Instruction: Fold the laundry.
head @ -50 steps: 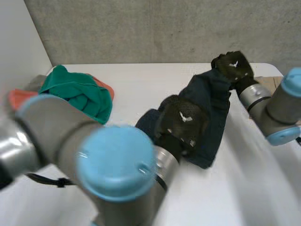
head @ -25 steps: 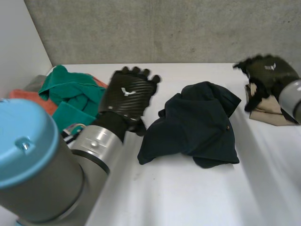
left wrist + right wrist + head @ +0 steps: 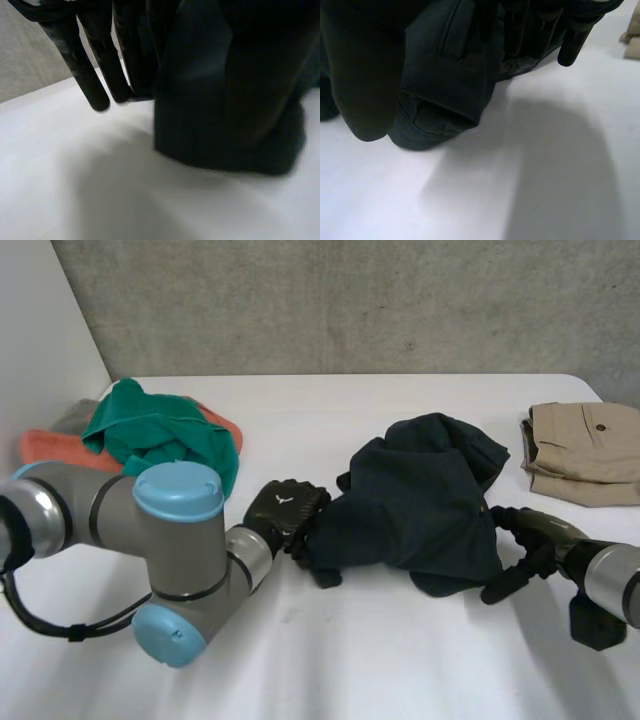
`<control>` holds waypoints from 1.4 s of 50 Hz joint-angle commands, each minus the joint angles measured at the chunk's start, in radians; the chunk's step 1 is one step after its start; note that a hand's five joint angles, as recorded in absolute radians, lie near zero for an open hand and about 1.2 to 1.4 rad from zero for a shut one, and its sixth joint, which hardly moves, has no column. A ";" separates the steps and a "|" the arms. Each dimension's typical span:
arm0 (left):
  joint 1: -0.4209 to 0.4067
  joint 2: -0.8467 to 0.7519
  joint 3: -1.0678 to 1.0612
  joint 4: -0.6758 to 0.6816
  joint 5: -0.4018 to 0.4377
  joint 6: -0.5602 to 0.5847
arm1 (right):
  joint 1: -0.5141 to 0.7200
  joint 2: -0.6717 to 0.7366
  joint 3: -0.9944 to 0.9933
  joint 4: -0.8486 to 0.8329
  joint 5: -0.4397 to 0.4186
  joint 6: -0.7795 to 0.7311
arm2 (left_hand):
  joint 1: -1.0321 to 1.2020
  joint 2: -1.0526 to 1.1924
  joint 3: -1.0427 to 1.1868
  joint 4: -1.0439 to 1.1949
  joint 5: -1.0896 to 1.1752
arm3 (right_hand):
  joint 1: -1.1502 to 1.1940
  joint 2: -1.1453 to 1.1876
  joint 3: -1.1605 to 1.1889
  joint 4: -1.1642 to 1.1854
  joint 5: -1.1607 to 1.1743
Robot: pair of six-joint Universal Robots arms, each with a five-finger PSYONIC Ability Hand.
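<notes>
Mid-surface (image 3: 380, 670): dark navy garment (image 3: 420, 495), crumpled in a loose heap, not yet folded. At its near left edge: left robot hand (image 3: 288, 512), low, fingers (image 3: 91, 77) straight, tips down beside the cloth, released and gripping nothing. At its near right edge: right robot hand (image 3: 538, 532), thumb and fingers (image 3: 572, 47) spread either side of the hem, likewise released as far as can be judged. Well off to the left: heap of green and orange cloth (image 3: 160, 435). Far right: folded khaki piece (image 3: 585, 445), apart from the rest.

Step in hand, by judgement: taking hold of the garment's two sides. Next: close on each edge, lift and draw apart to spread flat before any fold. Risk of pinching several layers at once.
</notes>
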 commanded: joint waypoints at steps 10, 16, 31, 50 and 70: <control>0.000 0.156 0.079 -0.042 -0.151 0.017 | 0.094 0.005 -0.165 -0.132 0.056 0.066 | 0.649 0.692 0.693 0.691 0.696 | 1.123 1.109 1.108 1.107 1.101; 0.000 0.455 0.068 -0.046 -0.180 0.175 | 0.094 -0.233 -0.315 -0.035 0.068 -0.262 | 0.649 0.692 0.693 0.691 0.696 | 1.123 1.109 1.108 1.107 1.101; -0.001 0.723 0.269 -0.043 -0.186 0.344 | 0.098 -0.385 -0.793 0.174 0.128 -0.443 | 0.649 0.692 0.693 0.691 0.696 | 1.123 1.109 1.108 1.107 1.101; 0.088 0.097 0.421 0.056 -0.129 0.503 | 0.273 0.242 -0.839 0.000 0.247 -0.471 | 0.649 0.692 0.693 0.691 0.696 | 1.123 1.109 1.108 1.107 1.101; 0.154 0.044 0.328 0.342 -0.240 0.505 | 0.327 0.255 -0.713 -0.275 0.358 -0.500 | -0.573 -0.530 -0.529 -0.531 -0.526 | -0.099 -0.112 -0.114 -0.115 -0.121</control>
